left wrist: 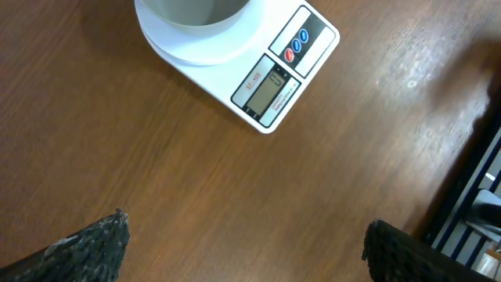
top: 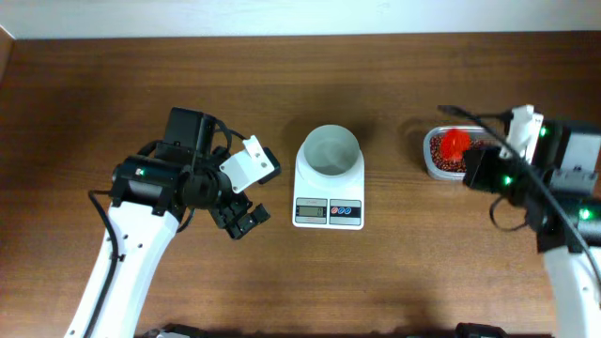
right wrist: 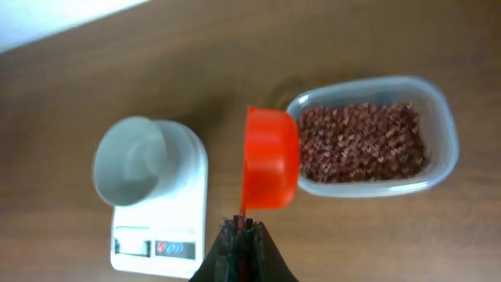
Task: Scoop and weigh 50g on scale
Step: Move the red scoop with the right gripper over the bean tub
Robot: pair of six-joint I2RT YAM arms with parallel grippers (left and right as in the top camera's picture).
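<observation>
Beans: all seem to lie in the clear tub on the right of the table, well apart from the scale.
Scoop: red, over the tub's end nearest the scale; it looks empty.
Right claw: pinched tight on the scoop's thin handle.
Scale: mid-table; the display appears to read zero.
Bowl: white, on top of the scale, apparently empty.
Left claw: spread wide, holding nothing, above bare wood left of the scale.
Progress: early. Nothing is weighed yet; filling the scoop, carrying, pouring and topping up to the target remain.
</observation>
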